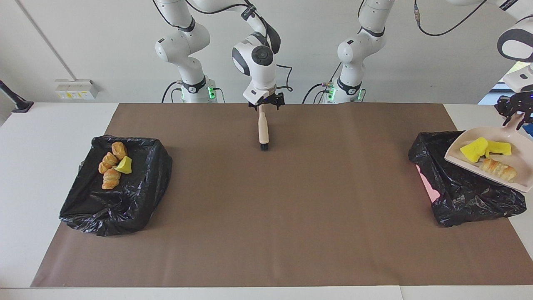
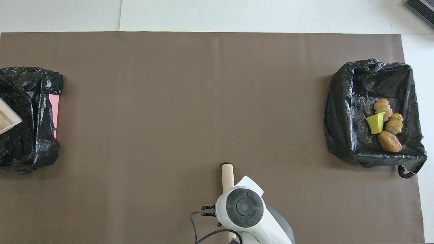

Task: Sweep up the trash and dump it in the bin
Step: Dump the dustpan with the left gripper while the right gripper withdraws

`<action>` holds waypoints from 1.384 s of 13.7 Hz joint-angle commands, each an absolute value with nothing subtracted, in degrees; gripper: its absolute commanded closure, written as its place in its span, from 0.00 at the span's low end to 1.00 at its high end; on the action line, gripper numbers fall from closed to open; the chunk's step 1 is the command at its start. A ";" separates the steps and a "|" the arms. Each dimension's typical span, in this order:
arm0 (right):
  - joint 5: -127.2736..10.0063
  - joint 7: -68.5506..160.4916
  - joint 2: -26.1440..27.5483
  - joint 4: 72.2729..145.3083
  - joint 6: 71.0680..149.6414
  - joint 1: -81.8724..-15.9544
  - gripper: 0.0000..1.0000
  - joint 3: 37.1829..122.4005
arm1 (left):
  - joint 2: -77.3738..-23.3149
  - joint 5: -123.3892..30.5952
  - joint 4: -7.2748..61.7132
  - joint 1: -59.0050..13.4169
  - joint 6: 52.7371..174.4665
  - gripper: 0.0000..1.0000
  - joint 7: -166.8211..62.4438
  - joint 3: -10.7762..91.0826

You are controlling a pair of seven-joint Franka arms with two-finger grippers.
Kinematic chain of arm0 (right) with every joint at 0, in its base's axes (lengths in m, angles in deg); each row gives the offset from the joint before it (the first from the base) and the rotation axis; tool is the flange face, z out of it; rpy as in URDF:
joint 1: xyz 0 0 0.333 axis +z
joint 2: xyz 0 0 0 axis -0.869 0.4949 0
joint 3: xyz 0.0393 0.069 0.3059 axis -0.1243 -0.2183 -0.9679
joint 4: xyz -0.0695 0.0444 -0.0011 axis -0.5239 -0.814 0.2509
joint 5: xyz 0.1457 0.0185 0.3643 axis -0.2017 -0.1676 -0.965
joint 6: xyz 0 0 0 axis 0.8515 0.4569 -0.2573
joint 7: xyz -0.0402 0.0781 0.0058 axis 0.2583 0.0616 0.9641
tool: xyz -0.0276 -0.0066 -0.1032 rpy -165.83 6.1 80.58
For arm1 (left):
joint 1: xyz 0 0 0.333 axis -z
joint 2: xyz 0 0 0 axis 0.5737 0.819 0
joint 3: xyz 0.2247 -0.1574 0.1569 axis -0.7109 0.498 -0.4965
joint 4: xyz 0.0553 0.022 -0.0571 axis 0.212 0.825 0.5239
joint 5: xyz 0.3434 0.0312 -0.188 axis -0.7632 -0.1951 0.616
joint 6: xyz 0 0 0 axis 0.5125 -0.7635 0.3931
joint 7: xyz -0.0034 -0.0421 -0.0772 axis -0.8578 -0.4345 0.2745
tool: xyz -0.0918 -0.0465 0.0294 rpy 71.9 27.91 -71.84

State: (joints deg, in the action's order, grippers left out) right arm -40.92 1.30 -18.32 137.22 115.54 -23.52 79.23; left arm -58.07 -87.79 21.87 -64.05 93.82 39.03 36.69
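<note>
The pale pink dustpan [image 1: 458,160] hangs tilted over the black-bagged bin [image 1: 466,196] at the left arm's end of the table. My left gripper [image 1: 515,111] is shut on its handle. The trash in the pan is two yellow sponge bits [image 1: 474,149] and a golden pastry [image 1: 499,170]. Only the pan's corner [image 2: 8,118] shows in the overhead view, above that bin [image 2: 30,135]. My right gripper [image 1: 263,104] stands open around the end of the beige-handled brush [image 1: 263,129], whose black bristles rest on the mat. The right arm's wrist covers most of the brush [image 2: 227,176] from above.
A second black-bagged bin [image 1: 137,196] sits at the right arm's end, holding three pastries [image 1: 110,166] and a yellow-green sponge bit [image 1: 124,165]; from above, this bin [image 2: 346,112] shows the same pieces [image 2: 386,122]. A brown mat [image 1: 266,216] covers the table.
</note>
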 commanded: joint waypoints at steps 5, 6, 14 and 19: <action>-24.99 1.32 -18.07 126.25 115.01 -36.42 0.00 78.91 | -57.94 -111.67 21.38 -62.26 91.15 1.00 40.60 37.04; -22.79 1.50 -18.15 125.46 114.93 -37.13 0.00 78.99 | -57.94 -114.14 21.29 -61.65 90.71 1.00 40.60 37.04; -21.89 17.14 -19.12 107.98 97.72 -51.27 0.00 78.99 | -58.64 -128.38 20.15 -57.69 87.55 1.00 40.60 37.48; -24.69 17.23 -20.35 101.73 90.85 -53.92 0.00 81.45 | -58.73 -125.00 15.49 -57.69 86.31 1.00 40.60 38.53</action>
